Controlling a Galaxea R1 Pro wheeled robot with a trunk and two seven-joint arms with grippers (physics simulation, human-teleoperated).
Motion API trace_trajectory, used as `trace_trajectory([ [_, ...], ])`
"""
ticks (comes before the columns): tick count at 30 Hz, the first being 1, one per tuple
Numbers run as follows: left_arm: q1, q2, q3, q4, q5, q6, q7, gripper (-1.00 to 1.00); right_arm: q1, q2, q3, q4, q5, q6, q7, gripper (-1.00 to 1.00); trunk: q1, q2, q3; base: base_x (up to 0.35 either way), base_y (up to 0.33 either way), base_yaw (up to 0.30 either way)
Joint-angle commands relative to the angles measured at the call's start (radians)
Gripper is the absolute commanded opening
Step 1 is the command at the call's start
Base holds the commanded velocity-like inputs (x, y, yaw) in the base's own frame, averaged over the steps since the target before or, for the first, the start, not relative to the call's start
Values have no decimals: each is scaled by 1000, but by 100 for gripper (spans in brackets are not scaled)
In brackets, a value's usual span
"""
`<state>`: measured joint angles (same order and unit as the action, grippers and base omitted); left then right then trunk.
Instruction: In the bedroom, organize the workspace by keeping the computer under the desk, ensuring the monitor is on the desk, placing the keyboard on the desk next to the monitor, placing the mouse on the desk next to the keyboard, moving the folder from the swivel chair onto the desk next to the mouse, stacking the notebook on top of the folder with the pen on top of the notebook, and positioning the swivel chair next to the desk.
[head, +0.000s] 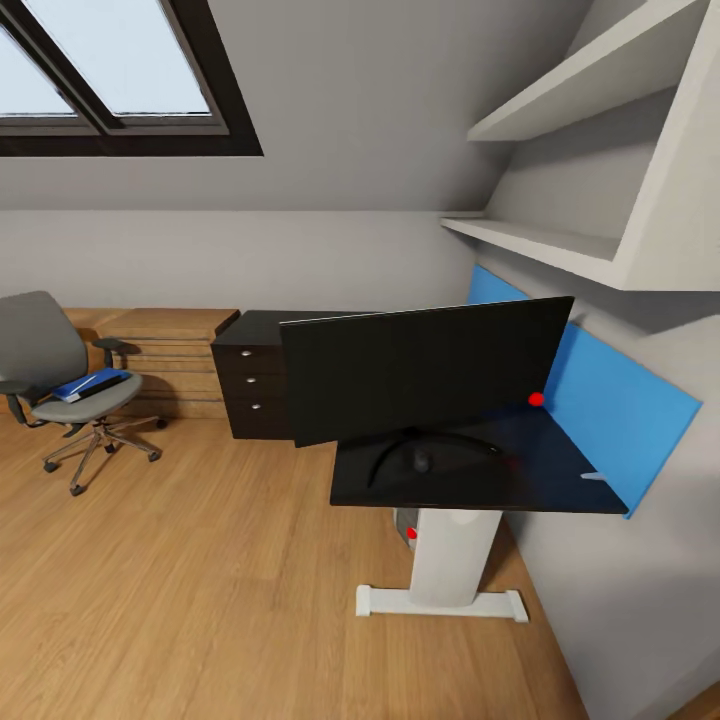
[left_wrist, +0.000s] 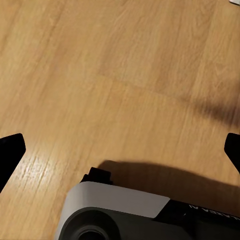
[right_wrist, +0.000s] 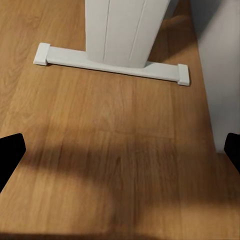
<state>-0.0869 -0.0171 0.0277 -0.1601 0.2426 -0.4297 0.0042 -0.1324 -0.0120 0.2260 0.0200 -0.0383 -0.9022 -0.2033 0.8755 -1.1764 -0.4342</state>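
Overhead, bedroom inventory. Floor (head: 200, 580): light wood, wide open stretch between chair and desk.

Tabletop (head: 560, 470): glossy black, one long side against the right wall, near edge overhanging a white pedestal leg (head: 450, 555) with a white foot bar (head: 440, 603). Blue panel (head: 620, 400) on the wall behind it.

Monitor (head: 420, 375): very wide black screen standing on the tabletop, long axis level, face turned toward the room, red dot (head: 536, 399) at its lower corner; curved black foot (head: 430, 455) below.

Computer (head: 405, 525): silver-grey, mostly hidden under the tabletop behind the leg, red light showing.

Black drawer unit (head: 250, 385): beside the tabletop's far end, low oak shelving (head: 165, 355) to its side.

Swivel chair (head: 60, 385): grey, chrome star base, well apart from the desk by the back wall. Folder (head: 92, 384): bright blue, flat on the seat, long axis slanting across it.

Left claw (left_wrist: 120, 150): fingers (left_wrist: 10, 155) spread wide, holding nothing, over bare floor.

Right claw (right_wrist: 120, 150): fingers (right_wrist: 10, 155) spread wide, holding nothing, over floor near the foot bar.
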Motion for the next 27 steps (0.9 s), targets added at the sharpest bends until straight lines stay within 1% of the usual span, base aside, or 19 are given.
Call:
trace_trajectory([
  [1,-1,0,2,1,1,-3,0,100,-1,0,8,1,-4,-2,-5,100,0,-1,-1,0,0,0],
  [8,-1,0,3,1,1,-3,0,100,-1,0,7,-29,-4,19,-6,100,0,-1,-1,0,0,0],
  [27,-1,0,4,1,3,-3,0,100,-1,1,8,-42,-4,10,-6,100,0,-1,-1,0,0,0],
])
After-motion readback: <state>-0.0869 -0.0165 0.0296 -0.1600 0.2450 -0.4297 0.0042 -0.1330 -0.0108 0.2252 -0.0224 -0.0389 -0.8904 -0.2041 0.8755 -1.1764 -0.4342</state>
